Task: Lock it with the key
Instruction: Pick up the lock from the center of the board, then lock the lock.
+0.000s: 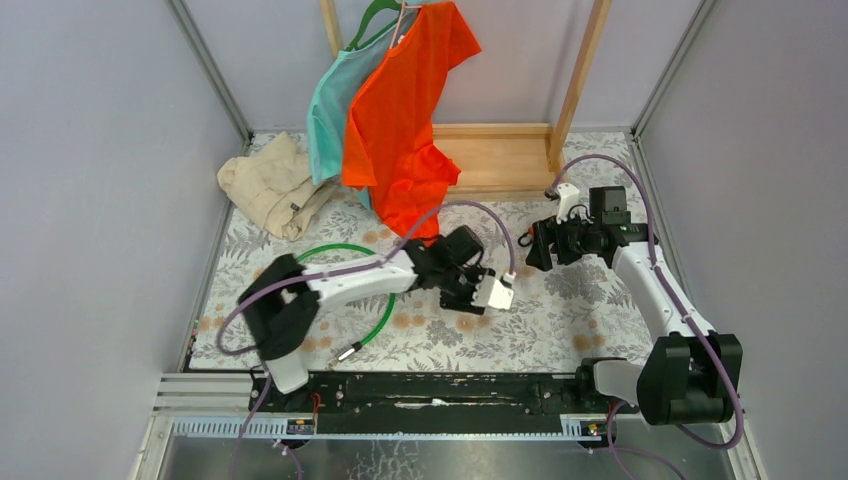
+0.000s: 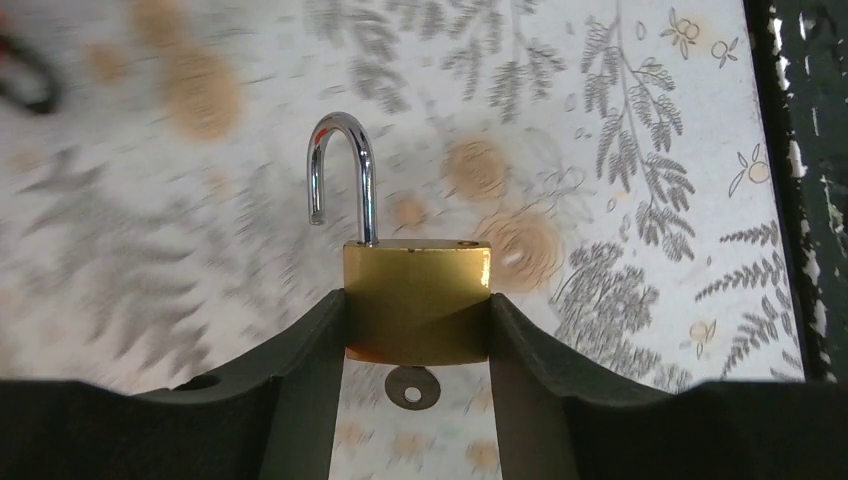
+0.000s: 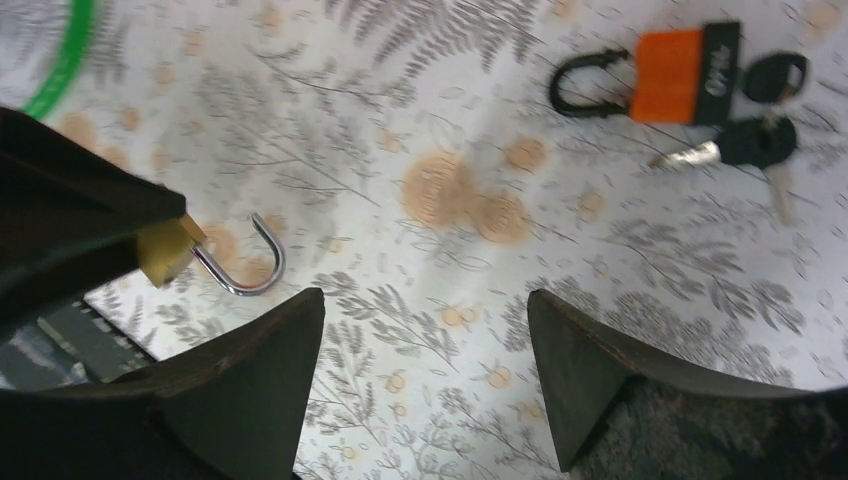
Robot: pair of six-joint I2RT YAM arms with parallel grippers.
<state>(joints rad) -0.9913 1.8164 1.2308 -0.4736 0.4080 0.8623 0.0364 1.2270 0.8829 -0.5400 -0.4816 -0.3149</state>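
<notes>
Orange body and black loop mark a padlock (image 3: 683,88), lying on the surface (image 3: 420,130) at upper right of the right wrist view, long axis left-right, ahead of the open, empty right gripper (image 3: 425,300), the nearer one. Left gripper (image 2: 418,298) clamps the brass padlock (image 2: 417,270).

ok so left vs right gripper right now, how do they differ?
Left gripper: fingers press both sides of the brass padlock, its shackle open. Right gripper: fingers spread, nothing between them. Left is at the padlock; right hangs over bare tablecloth, the orange padlock lying at the top of its view. Shared: black fingers, both aimed down at the tablecloth.
</notes>
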